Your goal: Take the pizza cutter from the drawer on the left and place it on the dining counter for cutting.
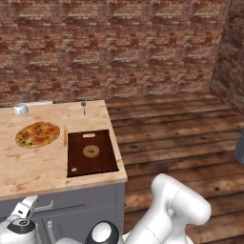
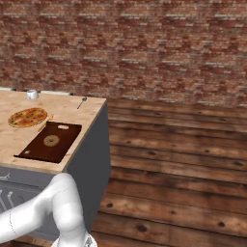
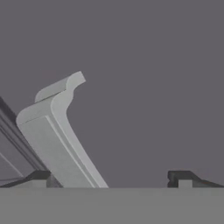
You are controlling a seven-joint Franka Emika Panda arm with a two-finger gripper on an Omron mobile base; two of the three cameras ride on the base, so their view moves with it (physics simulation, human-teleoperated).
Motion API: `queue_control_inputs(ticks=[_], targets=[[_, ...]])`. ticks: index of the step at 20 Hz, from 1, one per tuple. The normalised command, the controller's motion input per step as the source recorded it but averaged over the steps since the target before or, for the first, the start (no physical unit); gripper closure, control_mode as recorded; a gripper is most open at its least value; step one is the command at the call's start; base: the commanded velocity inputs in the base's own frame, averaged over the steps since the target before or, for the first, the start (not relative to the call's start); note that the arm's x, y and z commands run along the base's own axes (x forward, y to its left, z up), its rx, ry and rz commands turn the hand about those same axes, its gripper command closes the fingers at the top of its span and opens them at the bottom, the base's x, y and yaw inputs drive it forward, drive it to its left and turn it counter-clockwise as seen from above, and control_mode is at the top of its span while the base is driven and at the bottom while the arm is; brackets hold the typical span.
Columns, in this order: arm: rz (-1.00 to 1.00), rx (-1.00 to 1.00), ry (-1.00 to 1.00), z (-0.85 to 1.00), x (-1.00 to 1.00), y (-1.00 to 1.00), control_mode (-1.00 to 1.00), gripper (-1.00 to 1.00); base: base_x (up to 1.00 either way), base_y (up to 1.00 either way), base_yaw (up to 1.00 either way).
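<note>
With pincer (image 3: pixel 111 179) spread, handle (image 3: pixel 57 135) crosses its left edge

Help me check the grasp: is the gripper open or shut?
Open. In the hand view the gripper has its two dark fingertips far apart, and the silver bar handle lies beside one tip, unclamped.

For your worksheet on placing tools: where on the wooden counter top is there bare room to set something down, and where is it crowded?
Free: the near-left part of the counter, bordered by the pizza, the cutting board and the front edge. Also the back strip between the small bowl and the spoon. Crowded: the gap between pizza and board, where the orange stick lies.
</note>
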Motion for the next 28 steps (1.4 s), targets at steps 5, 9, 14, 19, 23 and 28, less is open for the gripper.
queue_control_inputs(ticks=[5,9,14,19,23,28], targets=[[0.00,0.00,0.00,-0.22,0.17,0.00,-1.00,1.00,0.00,0.00,0.00],[0.00,0.00,-0.03,-0.11,-0.01,0.00,-1.00,1.00,0.00,0.00,0.00],[0.00,0.00,-0.01,-0.07,-0.24,0.00,-1.00,1.00,0.00,0.00,0.00],[0.00,0.01,0.00,-0.15,-0.48,0.00,-1.00,1.00,0.00,0.00,0.00],[0.00,0.02,0.01,-0.04,-0.56,0.00,-1.00,1.00,0.00,0.00,0.00],[0.00,0.05,0.01,0.00,-0.58,0.00,-1.00,1.00,0.00,0.00,0.00]])
